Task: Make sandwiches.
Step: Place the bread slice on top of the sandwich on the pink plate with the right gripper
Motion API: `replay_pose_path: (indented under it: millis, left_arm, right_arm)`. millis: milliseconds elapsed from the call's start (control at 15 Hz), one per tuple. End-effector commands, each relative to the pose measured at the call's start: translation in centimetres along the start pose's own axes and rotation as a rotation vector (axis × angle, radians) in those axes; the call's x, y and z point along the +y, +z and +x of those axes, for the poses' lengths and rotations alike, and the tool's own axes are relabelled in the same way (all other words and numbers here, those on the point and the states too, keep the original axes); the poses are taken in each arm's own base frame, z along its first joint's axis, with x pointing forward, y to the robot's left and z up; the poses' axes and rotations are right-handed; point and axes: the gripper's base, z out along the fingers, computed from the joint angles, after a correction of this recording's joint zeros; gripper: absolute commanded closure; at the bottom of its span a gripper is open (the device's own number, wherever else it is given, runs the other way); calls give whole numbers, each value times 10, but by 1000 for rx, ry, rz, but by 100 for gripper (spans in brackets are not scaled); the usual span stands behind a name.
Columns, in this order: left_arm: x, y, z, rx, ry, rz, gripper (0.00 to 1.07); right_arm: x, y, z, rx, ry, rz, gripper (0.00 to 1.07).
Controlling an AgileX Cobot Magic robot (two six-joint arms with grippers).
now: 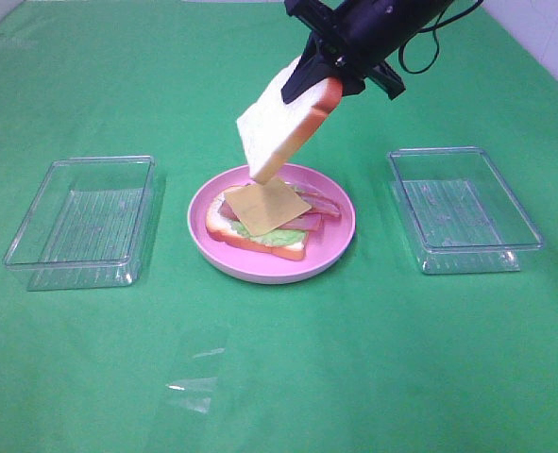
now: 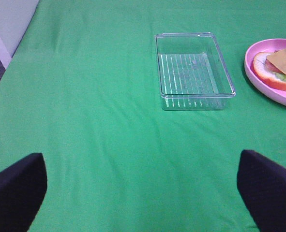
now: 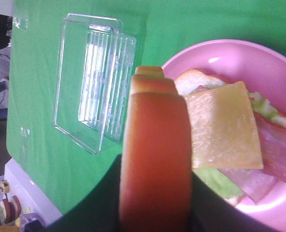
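Right end effector point(image 1: 318, 83) grips bread slice point(image 1: 280, 121) (tilted) above sandwich point(image 1: 271, 219).

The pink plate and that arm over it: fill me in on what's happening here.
The right gripper is shut on a bread slice, holding it tilted in the air above the pink plate. On the plate lies an open sandwich: bottom bread, lettuce, bacon strips and a cheese square on top. The held slice looks meant as the lid; it is not yet set down. The left gripper is open over bare green cloth. A clear tray sits on each side of the plate, with nothing in it.
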Motion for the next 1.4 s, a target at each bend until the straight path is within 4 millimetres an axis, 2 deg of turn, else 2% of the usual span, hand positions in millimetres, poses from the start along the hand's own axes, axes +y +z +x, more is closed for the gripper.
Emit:
replay_pose_path:
  millis: [67, 267, 533, 733, 867, 1067, 1133, 1333, 1400]
  left_arm:
    - [0, -1, 1, -17, -3, -3, 7]
    - [0, -2, 1, -18, -4, -4, 7]
    - [0, -2, 1, -18, -4, -4, 7]
    - [0, -2, 1, -18, -4, -4, 7]
    - [0, -2, 1, -18, -4, -4, 7]
    - [0, -2, 1, -18, -4, -4, 7]
    - [0, -2, 1, -18, -4, -4, 7]
    - [0, -2, 1, -18, -4, -4, 7]
    - [0, -2, 1, -18, -4, -4, 7]
  right_arm:
    - [3, 22, 0, 14, -37, -27, 92]
    - [3, 44, 4, 48, -49, -22, 92]
    - [1, 62, 7, 80, -55, -22, 92]
    - [-11, 80, 10, 112, -42, -1, 92]
    - [-25, 85, 8, 104, -79, 104, 91]
    - [-27, 84, 9, 108, -89, 120, 86]
    - [-27, 84, 9, 108, -89, 120, 76]
    - [-27, 84, 9, 114, -97, 126, 26]
    - [-26, 83, 10, 121, -101, 128, 16]
